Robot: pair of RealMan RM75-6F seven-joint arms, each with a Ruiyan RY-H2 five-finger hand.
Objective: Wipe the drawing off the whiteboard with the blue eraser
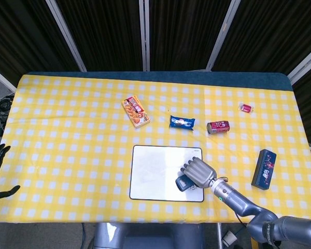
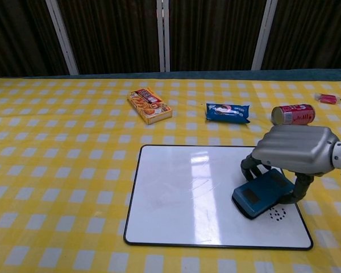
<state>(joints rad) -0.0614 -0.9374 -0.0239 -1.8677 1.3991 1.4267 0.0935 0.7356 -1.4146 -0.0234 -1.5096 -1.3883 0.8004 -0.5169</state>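
Chest view shows the right hand (image 2: 295,150) gripping the blue eraser (image 2: 261,193) flat on the whiteboard (image 2: 176,193) at lower right of frame, where a small dotted mark (image 2: 277,214) just beside it could be missed if the wipe runs too high.

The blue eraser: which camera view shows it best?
The chest view. There the blue eraser lies large and close on the whiteboard, under the right hand, beside a small dotted mark. In the head view the eraser is small and the hand covers most of it.
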